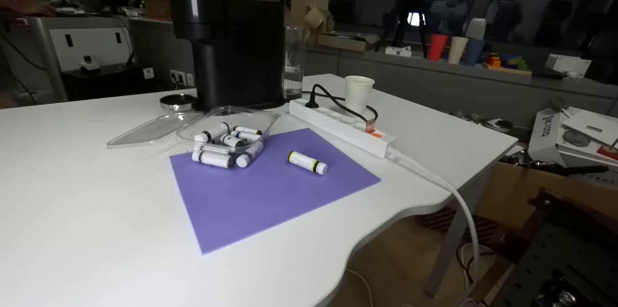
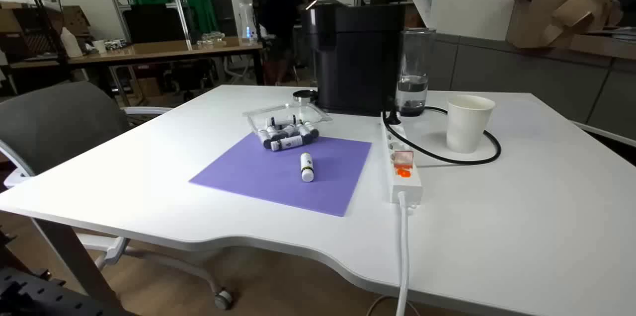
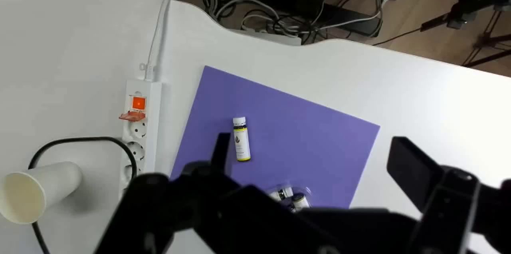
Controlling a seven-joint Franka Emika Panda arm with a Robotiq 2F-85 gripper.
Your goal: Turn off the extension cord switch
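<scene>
The extension cord is a long white power strip that shows in both exterior views (image 1: 333, 126) (image 2: 407, 194). It also shows at the left in the wrist view (image 3: 151, 138). Its red-orange switch (image 3: 139, 103) is at the cable end, seen also in both exterior views (image 1: 376, 135) (image 2: 403, 173). A clear reddish flap (image 3: 132, 116) stands raised beside the switch. A black plug (image 1: 312, 103) sits at the strip's far end. My gripper (image 3: 311, 146) is open and empty, above the purple mat and right of the strip in the wrist view. It is outside both exterior views.
A white cup (image 2: 467, 124) stands beside the strip within a black cable loop (image 3: 88, 139). A purple mat (image 3: 303, 126) holds a small white vial (image 3: 242, 140). A clear tray of vials (image 1: 231, 140), a black coffee machine (image 1: 241, 51) and a glass container (image 2: 413, 77) stand behind.
</scene>
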